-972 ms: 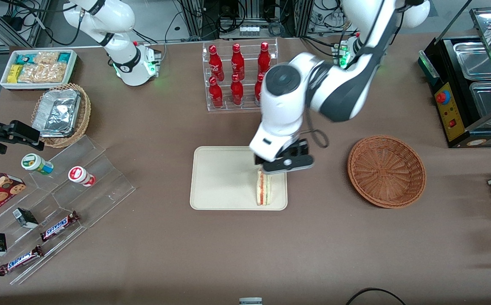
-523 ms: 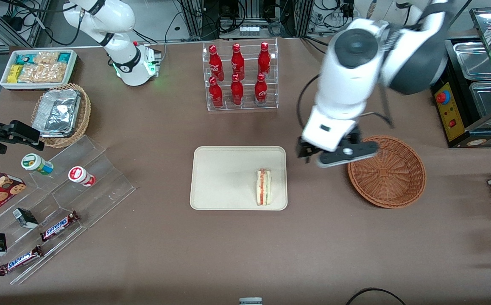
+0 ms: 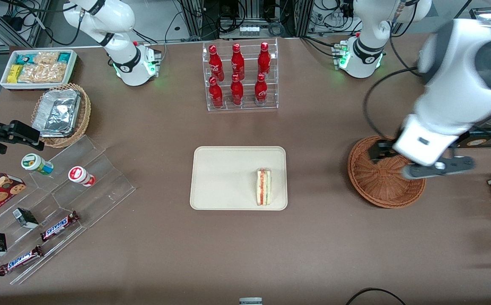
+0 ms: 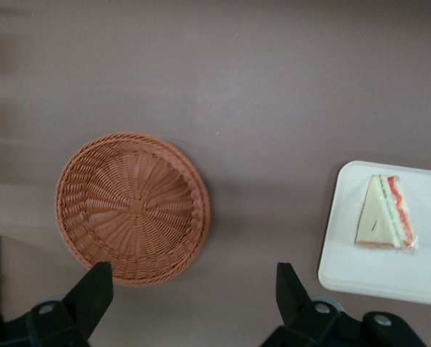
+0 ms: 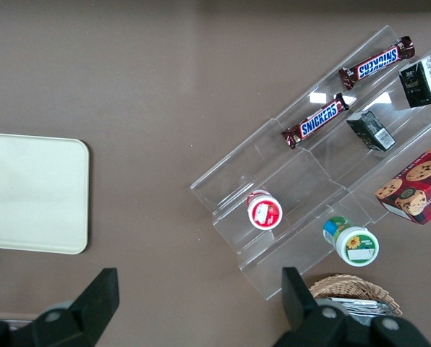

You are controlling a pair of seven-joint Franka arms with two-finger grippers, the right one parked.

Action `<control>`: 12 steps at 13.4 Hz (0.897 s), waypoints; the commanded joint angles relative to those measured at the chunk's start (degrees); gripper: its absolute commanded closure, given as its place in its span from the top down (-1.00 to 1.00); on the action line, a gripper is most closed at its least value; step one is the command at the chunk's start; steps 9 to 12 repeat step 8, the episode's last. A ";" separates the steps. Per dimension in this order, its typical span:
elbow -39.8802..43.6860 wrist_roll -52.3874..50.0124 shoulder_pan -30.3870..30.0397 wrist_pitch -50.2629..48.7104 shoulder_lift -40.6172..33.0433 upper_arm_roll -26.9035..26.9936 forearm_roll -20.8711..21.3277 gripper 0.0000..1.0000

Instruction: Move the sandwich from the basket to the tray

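The sandwich, a cream wedge with red and green filling, lies on the cream tray, near the tray's end toward the working arm. It also shows in the left wrist view on the tray. The reddish-brown wicker basket is empty; it also shows in the left wrist view. My left gripper hangs open and empty high above the basket's edge toward the working arm's end. In the wrist view its fingers stand wide apart with nothing between them.
A clear rack of red bottles stands farther from the camera than the tray. A black warmer cabinet stands at the working arm's end. A clear stepped stand with snacks and a tan basket with foil container lie toward the parked arm's end.
My gripper left the sandwich on the tray, rose and swung away from the tray to above the basket. The sandwich has not moved.
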State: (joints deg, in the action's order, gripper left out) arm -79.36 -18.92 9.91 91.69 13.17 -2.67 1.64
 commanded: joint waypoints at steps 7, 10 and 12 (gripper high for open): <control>-2.20 15.93 -10.62 -2.74 -2.71 -0.84 -2.00 1.00; -2.21 15.50 -10.44 -3.44 -2.80 -0.93 -2.00 1.00; -2.21 15.50 -10.44 -3.44 -2.80 -0.93 -2.00 1.00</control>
